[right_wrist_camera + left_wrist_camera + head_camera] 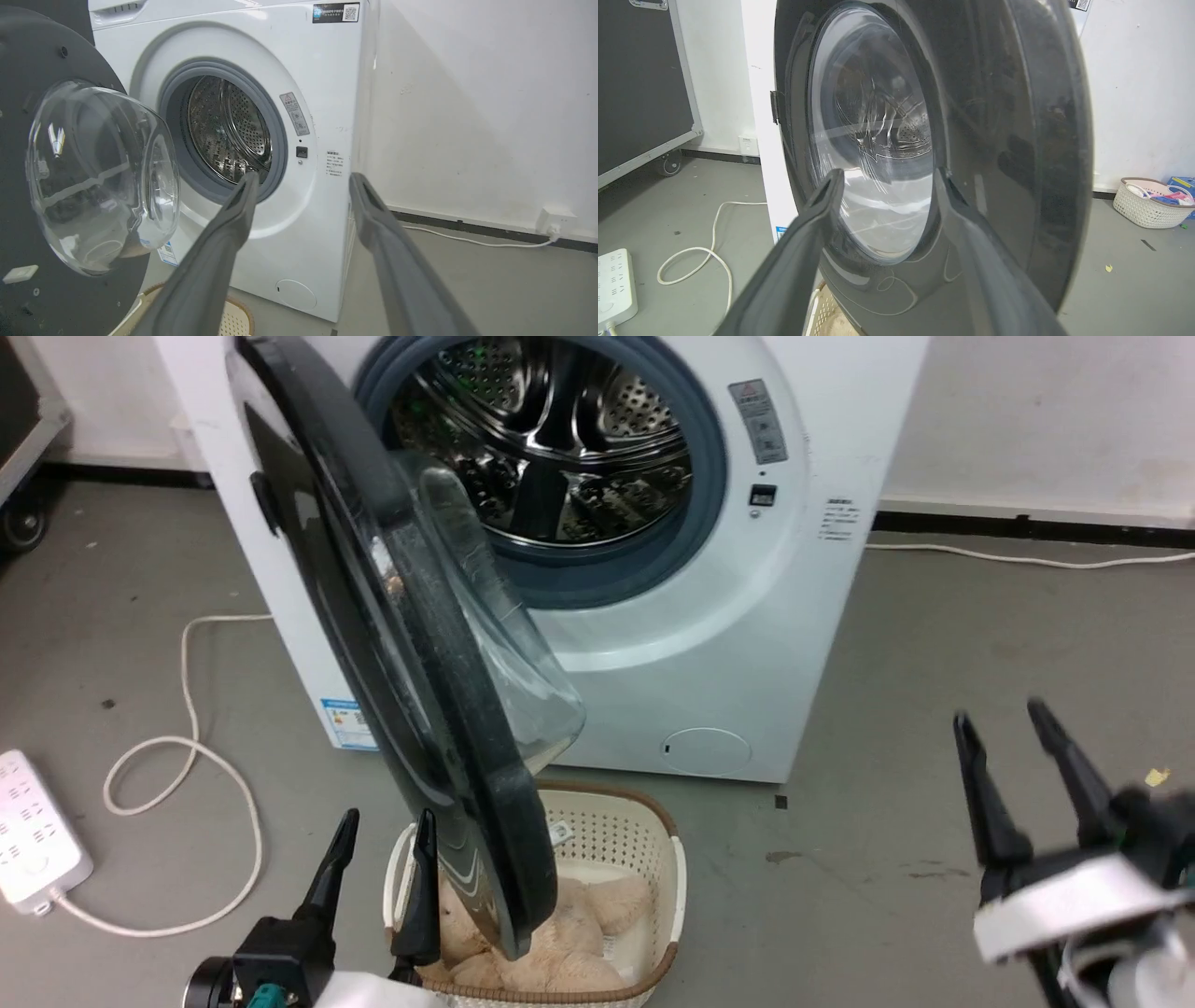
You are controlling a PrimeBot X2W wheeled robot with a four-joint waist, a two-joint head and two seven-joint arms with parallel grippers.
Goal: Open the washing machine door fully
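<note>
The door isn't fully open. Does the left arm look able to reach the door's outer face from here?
Likely yes: the open left tool points at the outer face of the washing machine door, close by, nothing between them.

A cream perforated basket with a brown rim stands on the grey floor just in front of the white machine body, holding pale peach fluffy cloths. To the left, a white power strip lies on the floor with a white cable looping beside it, near a black wheeled case. A second pale basket of coloured items sits against the white wall, where a cord runs from a socket along the dark skirting.
</note>
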